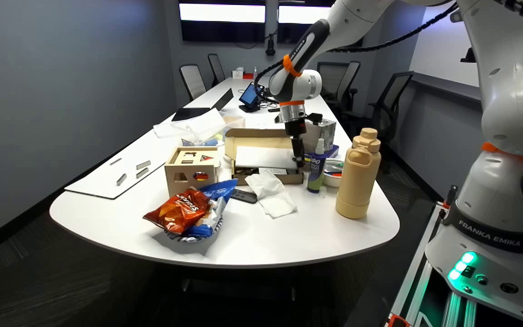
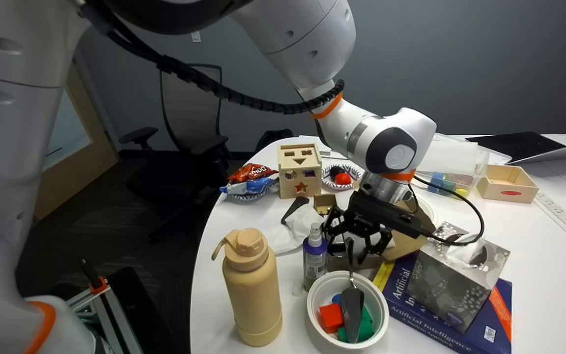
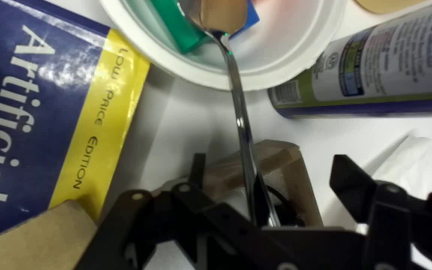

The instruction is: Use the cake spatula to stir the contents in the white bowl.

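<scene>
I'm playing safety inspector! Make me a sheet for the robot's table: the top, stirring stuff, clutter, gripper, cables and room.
Surface: white table, crowded with items.
White bowl: upright, holding coloured blocks.
Cake spatula: blade among the blocks, handle rising over the bowl's rim.
Clutter: tan water bottle, spray bottle, white napkin, Doritos bag, wooden shape sorter, open cardboard box, tissue box on Artificial Intelligence book.
Gripper: open, the spatula's handle between its jaws in the wrist view; no grasp seen.
Cables: ribbed black cable along the robot arm; thinner black cable looping by the tissue box.
Surroundings: office chairs, wall screens.
People: nothing seen.
</scene>
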### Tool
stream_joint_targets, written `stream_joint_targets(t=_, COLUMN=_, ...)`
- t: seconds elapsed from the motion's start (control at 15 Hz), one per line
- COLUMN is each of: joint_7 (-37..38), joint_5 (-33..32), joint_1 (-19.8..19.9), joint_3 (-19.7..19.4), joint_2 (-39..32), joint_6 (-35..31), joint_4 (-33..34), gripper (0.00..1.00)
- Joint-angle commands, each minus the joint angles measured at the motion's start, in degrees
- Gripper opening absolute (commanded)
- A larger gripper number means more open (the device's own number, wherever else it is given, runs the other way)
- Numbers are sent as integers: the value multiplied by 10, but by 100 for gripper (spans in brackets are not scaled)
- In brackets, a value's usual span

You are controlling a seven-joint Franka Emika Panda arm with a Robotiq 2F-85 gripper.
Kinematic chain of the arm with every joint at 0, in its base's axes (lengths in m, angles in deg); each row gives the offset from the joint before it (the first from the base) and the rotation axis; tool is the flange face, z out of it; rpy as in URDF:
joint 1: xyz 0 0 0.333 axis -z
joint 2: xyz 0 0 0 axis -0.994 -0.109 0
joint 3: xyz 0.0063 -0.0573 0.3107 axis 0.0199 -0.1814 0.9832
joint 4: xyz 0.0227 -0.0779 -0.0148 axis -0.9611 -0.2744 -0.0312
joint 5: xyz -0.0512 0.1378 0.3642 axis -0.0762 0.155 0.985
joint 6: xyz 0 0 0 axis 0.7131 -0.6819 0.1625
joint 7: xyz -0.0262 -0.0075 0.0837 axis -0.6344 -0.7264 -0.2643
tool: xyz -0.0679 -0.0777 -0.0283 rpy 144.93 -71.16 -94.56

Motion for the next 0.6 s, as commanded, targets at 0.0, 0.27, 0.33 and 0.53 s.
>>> stream_joint_targets(t=0.0, joint_7=-16, joint_5=14, joint_1=10, joint_3=7, joint_2=-13, joint_6=22, joint_4=23, gripper=58)
stream_joint_targets(t=0.27, joint_7=-15, joint_5=13, joint_1=10, joint_3=6, joint_2=-14, joint_6=27, joint_4=28, gripper=59)
stream_joint_targets(t=0.33, joint_7=-14, joint_5=13, joint_1=11, joint_3=5, joint_2=-14, joint_6=28, joint_4=28, gripper=60)
stream_joint_targets(t=0.53, joint_7=-14, joint_5=13, joint_1=11, joint_3=4, joint_2=-11, joint_6=28, joint_4=26, gripper=60)
